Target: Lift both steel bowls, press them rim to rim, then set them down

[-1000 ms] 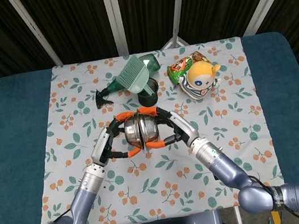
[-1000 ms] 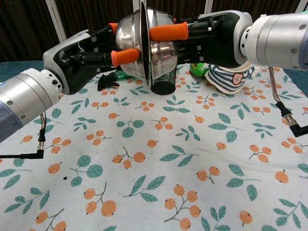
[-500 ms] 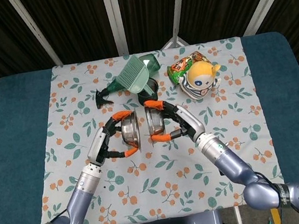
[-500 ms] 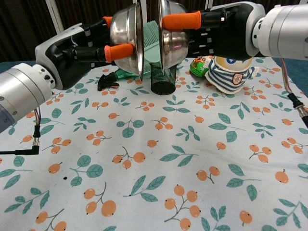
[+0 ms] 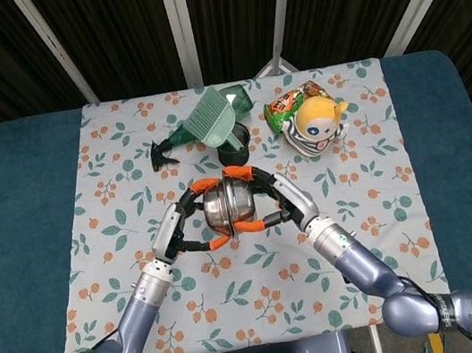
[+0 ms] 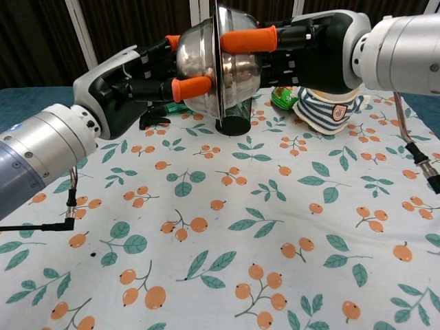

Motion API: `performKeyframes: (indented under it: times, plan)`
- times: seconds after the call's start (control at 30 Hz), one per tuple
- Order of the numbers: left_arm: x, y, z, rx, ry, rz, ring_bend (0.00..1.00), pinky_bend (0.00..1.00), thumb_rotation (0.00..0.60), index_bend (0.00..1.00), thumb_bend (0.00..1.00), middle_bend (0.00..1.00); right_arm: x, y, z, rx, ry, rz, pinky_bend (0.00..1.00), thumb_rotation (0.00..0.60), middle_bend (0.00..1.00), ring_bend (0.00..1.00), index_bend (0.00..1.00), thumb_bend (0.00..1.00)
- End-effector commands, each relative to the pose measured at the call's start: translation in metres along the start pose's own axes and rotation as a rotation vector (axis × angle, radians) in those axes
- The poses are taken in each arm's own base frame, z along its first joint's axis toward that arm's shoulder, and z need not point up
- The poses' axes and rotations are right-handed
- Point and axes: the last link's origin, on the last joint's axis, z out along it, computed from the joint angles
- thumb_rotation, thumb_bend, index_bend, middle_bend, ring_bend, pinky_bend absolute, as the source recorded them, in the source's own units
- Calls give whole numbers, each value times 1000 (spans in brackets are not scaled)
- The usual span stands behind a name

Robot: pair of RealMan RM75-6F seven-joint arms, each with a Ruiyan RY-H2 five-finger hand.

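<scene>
Above the floral cloth we see our left hand gripping the left steel bowl and our right hand gripping the right steel bowl, rims pressed together, near the black mesh cup.

Glossy steel bowls; matt, seemingly woven printed tablecloth.
</scene>
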Motion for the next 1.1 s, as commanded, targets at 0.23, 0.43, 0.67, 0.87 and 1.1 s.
performKeyframes:
  times: [0.23, 0.43, 0.67, 0.87, 1.1]
  plan:
    - [21, 2, -7, -6, 36, 65, 163, 390, 600, 428, 69, 236, 22, -5, -2, 9, 54, 10, 230, 600, 261, 353, 366, 70]
    - [49, 8, -17, -3, 83, 315, 178, 413, 600, 445, 69, 256, 46, -1, -6, 17, 111, -133, 230, 600, 261, 353, 367, 69]
    - [77, 22, -38, 93, 62, 559, 178, 413, 600, 454, 69, 282, 79, 19, -14, 13, 217, -565, 230, 600, 261, 353, 401, 71]
    - [99, 22, -53, 257, 60, 728, 178, 414, 600, 464, 69, 287, 90, 38, -24, -2, 230, -798, 230, 600, 261, 353, 401, 71]
    - [113, 19, -60, 466, 0, 815, 178, 414, 600, 455, 69, 263, 94, 58, -31, -64, 107, -1108, 230, 600, 261, 353, 401, 71]
